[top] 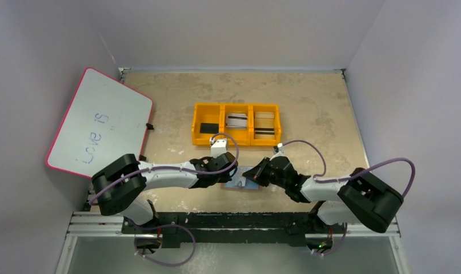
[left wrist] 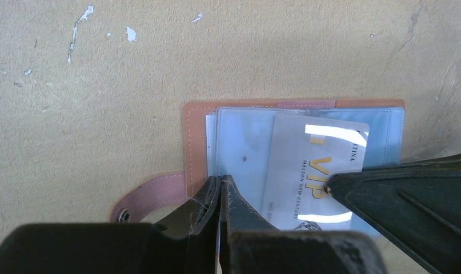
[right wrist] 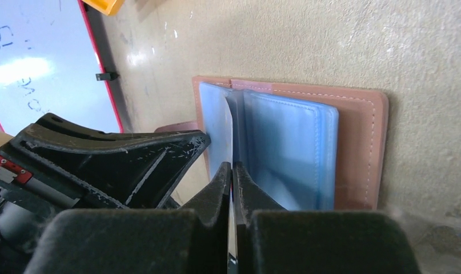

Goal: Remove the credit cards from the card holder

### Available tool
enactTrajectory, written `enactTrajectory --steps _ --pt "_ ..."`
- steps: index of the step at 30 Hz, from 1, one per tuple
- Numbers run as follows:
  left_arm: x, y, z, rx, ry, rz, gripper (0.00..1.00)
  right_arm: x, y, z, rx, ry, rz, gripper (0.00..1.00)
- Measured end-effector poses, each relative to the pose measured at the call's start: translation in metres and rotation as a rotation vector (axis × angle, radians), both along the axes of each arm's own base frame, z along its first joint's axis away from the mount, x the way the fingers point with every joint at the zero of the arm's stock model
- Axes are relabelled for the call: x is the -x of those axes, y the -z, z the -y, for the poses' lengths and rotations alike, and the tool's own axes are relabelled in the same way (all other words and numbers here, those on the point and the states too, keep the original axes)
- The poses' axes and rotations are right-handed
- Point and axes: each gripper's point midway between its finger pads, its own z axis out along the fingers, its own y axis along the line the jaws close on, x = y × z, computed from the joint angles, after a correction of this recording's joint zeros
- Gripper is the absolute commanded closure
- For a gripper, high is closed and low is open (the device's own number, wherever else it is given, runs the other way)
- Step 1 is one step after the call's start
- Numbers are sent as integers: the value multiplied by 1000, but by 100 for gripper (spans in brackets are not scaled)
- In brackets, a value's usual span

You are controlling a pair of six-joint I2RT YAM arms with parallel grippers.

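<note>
The card holder (left wrist: 193, 142) lies open on the table, tan-brown leather with pale blue-grey inner panels (right wrist: 285, 142) and a snap tab (left wrist: 145, 197) at its left. A pale credit card (left wrist: 308, 171) printed "VIP" sticks out of it at a slant. My left gripper (left wrist: 221, 180) is shut on the left edge of an inner panel. My right gripper (right wrist: 232, 166) is shut on the card's edge, and a thin pale sliver shows between its jaws. In the top view both grippers, left (top: 231, 177) and right (top: 255, 176), meet over the card holder (top: 242, 184).
An orange three-compartment tray (top: 237, 104) stands behind the card holder, with dark and pale items in it. A red-rimmed whiteboard (top: 99, 123) leans at the left edge of the table. Grey walls close in the table on three sides.
</note>
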Motion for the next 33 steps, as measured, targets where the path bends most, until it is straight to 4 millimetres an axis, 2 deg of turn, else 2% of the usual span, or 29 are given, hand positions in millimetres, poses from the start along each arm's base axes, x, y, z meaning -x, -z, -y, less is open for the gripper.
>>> enactTrajectory --steps 9,13,21,24,28,33 --pt "0 0 0 -5 0 -2 99 3 -4 14 47 35 0 100" --pt "0 0 0 -8 -1 -4 98 1 -12 24 64 64 27 100" --pt "3 -4 -8 -32 -4 -2 93 -17 -58 43 121 130 193 100" --pt "4 -13 -11 -25 -6 8 89 -22 -68 50 146 145 265 100" --pt "0 -39 -12 25 -17 56 80 -29 -80 54 202 115 388 100" --pt "-7 -73 -19 85 -52 135 66 -34 -103 45 264 -7 605 100"
